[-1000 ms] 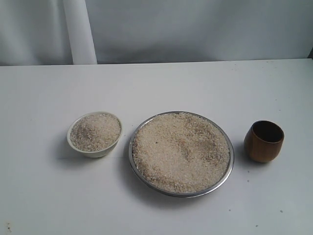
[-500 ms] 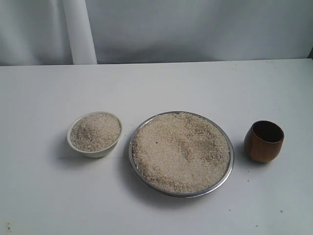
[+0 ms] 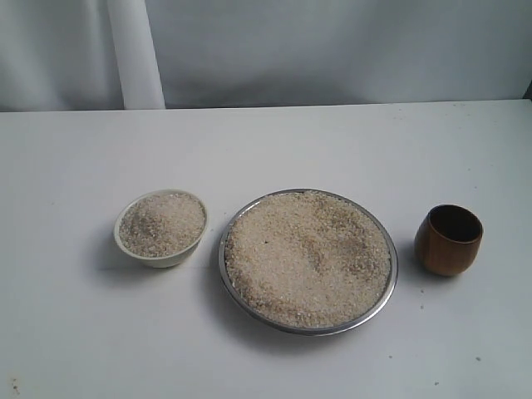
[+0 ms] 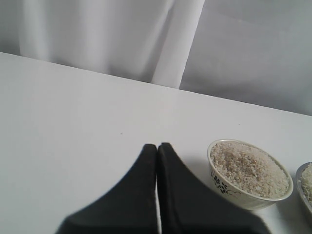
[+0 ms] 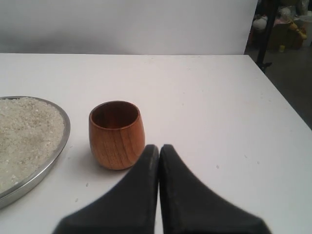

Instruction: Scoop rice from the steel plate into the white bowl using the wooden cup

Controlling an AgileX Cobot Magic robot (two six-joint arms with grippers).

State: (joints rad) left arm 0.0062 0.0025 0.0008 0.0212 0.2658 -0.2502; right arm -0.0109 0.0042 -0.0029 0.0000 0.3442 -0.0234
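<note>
The steel plate sits on the white table, and rice covers it almost to the thin rim, so only a narrow ring of metal shows. The white bowl stands just beside the plate on its left in the exterior view, apart from it, and is itself heaped with grains that hide its inside. The wooden cup stands upright near the plate on the opposite side, a strip of bare table between them, its dark interior in shadow and showing no grains. Neither arm appears in the exterior view. The left gripper has its two black fingers pressed together with nothing between them; its wrist view catches the bowl whole, a dark pattern on the wall too small to read, and only a sliver of the plate's rim at the picture's edge. The right gripper is likewise closed and empty, its tips well clear of the cup, and most of the plate is cut off there
</note>
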